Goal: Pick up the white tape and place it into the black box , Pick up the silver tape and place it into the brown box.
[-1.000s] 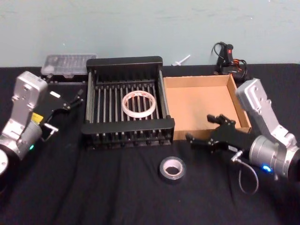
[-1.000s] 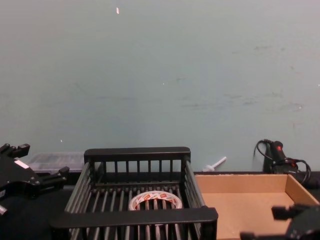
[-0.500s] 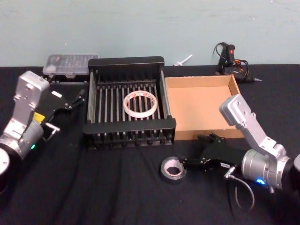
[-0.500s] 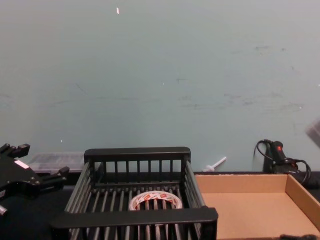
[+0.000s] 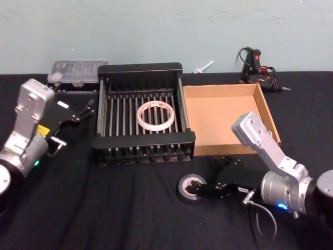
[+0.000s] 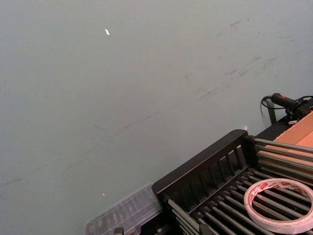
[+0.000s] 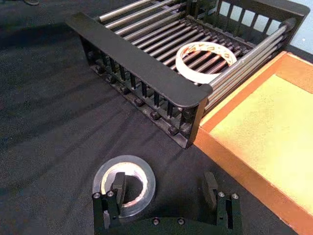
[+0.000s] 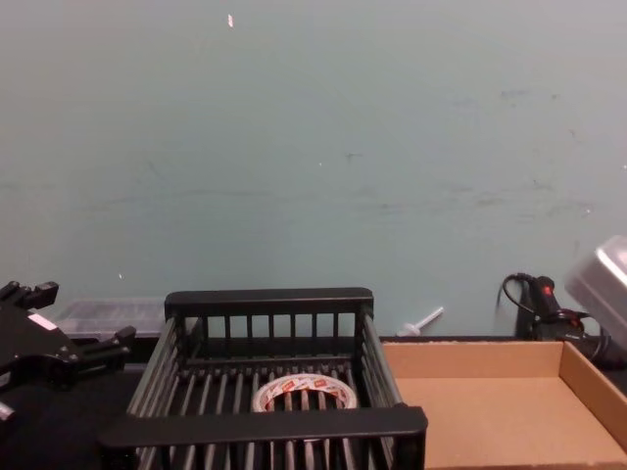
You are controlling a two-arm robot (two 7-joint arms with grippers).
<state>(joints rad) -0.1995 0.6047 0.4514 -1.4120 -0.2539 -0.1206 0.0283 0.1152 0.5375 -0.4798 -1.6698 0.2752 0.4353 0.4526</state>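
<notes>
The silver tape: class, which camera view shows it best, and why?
The right wrist view: the silver tape lies close, whole ring visible, one finger of the right gripper in its core. The head view shows it smaller, partly covered.

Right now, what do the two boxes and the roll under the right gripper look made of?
The black box looks like matte moulded plastic, with slatted bars. The brown box looks like plain cardboard: tan and dull. The silver tape is dull grey, probably cloth or duct tape, on a pale core.

Bare cloth (image 5: 130, 208) (crate (image 5: 143, 141) behind)
</notes>
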